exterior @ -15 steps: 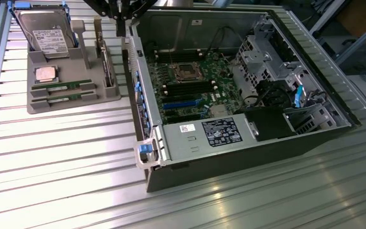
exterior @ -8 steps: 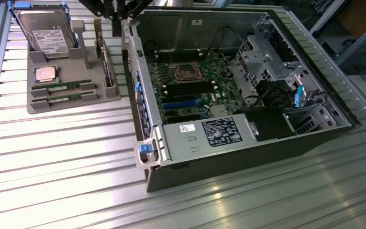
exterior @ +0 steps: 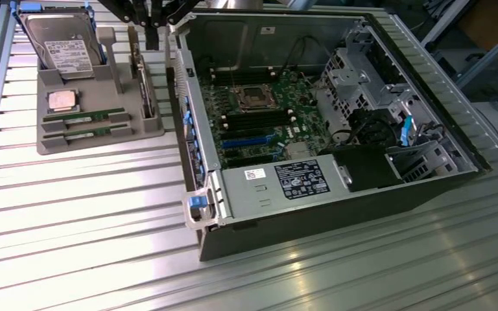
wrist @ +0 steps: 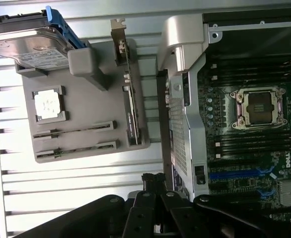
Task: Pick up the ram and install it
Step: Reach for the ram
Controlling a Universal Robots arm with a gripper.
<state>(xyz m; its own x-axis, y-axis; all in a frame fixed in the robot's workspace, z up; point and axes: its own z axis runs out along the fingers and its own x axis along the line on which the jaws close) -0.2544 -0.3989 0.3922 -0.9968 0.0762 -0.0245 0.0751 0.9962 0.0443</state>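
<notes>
A grey holder tray (wrist: 86,114) is seen loaded with hard drive (wrist: 31,47), CPU chip (wrist: 48,105), ram stick (wrist: 77,131), second ram stick (wrist: 76,149) and upright card (wrist: 130,114), beside an open computer case (wrist: 185,124), the gripper (wrist: 153,178) closed.

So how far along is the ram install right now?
Done: nothing yet; both ram sticks sit in the grey tray, and the motherboard's memory slots look empty. In hand: nothing; the gripper is shut and empty, hovering near the tray. Left: the whole pick-up and install.

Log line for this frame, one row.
gripper: shut, empty, near grey tray | ram and twin stick: seated in tray | pick: not yet done
</notes>
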